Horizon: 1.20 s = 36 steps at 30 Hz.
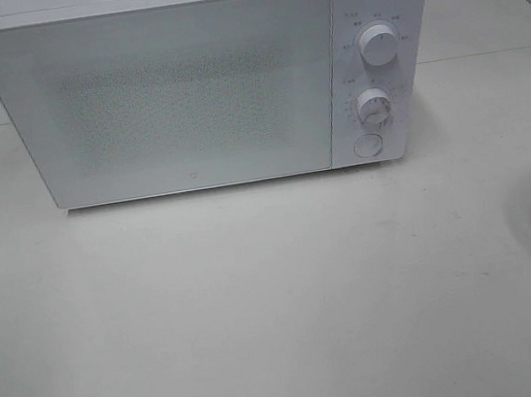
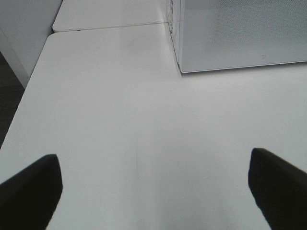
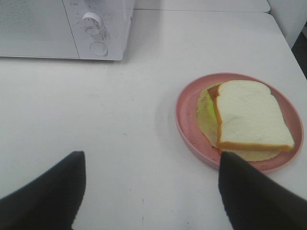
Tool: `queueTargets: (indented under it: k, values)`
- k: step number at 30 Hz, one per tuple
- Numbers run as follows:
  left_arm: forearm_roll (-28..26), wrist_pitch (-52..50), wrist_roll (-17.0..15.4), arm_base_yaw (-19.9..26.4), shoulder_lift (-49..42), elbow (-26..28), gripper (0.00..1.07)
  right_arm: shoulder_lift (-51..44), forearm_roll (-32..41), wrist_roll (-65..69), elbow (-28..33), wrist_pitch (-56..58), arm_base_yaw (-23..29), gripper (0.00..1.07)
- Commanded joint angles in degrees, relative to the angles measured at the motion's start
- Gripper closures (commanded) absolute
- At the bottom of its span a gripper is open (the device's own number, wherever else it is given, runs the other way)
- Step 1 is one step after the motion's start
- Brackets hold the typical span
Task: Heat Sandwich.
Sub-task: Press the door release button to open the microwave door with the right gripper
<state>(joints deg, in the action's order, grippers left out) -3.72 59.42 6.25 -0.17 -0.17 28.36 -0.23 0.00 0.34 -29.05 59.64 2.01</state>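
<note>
Hovering above table point(image 1: 260, 307): left gripper point(image 2: 154, 165), right gripper point(image 3: 152, 167), jaws of the 2 spread wide, empty. Lying on plate point(image 3: 182, 120) by the right: sandwich point(image 3: 252, 117). Shut microwave point(image 1: 164, 94) behind.

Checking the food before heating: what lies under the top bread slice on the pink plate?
Green-yellow filling and a pale lower layer peek out beyond the top slice, on the pink plate. The slice covers the rest.
</note>
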Motion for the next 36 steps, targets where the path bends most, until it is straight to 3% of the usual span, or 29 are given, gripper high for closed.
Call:
queueTargets:
  k: [1,21,36]
  values:
    - [0.06,-0.46,-0.11,0.11,-1.32,-0.06,0.03,-1.49,0.34,0.0,0.06,-0.23,0.23,0.32]
    - [0.06,-0.46,-0.11,0.11,-1.32,-0.06,0.03,-1.09,0.52,0.0,-2.01,-1.49,0.23,0.32]
    - [0.06,-0.46,-0.11,0.11,-1.32,-0.06,0.03,10.31,0.52,0.0,-3.27,-8.42,0.23,0.32]
